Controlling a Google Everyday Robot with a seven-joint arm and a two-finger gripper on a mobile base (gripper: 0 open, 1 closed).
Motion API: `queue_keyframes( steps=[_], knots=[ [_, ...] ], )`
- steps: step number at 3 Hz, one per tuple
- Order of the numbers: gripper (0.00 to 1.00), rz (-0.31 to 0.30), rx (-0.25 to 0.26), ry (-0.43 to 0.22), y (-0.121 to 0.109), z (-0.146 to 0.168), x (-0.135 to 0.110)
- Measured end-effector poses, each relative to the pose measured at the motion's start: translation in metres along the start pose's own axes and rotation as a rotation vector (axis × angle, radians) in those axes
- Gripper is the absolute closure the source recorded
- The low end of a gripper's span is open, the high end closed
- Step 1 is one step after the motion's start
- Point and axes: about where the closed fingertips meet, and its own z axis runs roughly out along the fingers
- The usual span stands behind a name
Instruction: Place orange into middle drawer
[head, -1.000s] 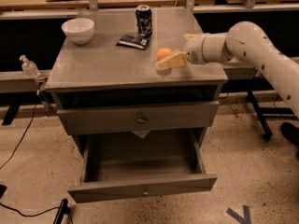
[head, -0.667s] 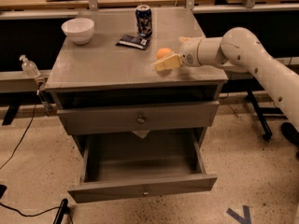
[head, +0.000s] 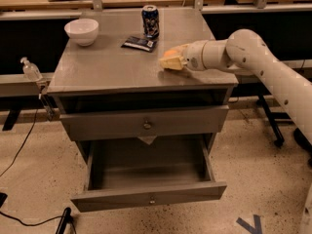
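The orange (head: 169, 54) sits on the cabinet top near its right edge, mostly covered by my gripper (head: 171, 61). The gripper reaches in from the right on the white arm (head: 253, 50), low over the top and right at the orange. The middle drawer (head: 148, 196) is pulled out below, a deep grey tray with a narrow front panel and a small central knob, and nothing shows inside it.
A white bowl (head: 82, 31) stands at the back left of the cabinet top (head: 107, 67). A soda can (head: 150, 21) and a dark packet (head: 139, 43) are at the back middle. The drawer (head: 146, 125) above the open one, with its bigger knob, is shut. A cable lies on the floor at the left.
The arm has pushed a little further left and the gripper now covers more of the orange. The orange has stayed in place on the cabinet top.
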Motion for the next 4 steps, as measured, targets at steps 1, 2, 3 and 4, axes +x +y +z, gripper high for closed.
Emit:
queue_keyframes(
  steps=[1,2,3,4],
  knots=[
    [0.78,0.014,0.005,-0.040,-0.003,-0.007,-0.009],
    [0.99,-0.030,0.012,-0.091,-0.002,-0.045,-0.033],
    [1.00,-0.103,-0.052,-0.105,0.025,-0.077,-0.043],
    [1.00,-0.105,-0.066,-0.100,0.028,-0.075,-0.041]
  ],
)
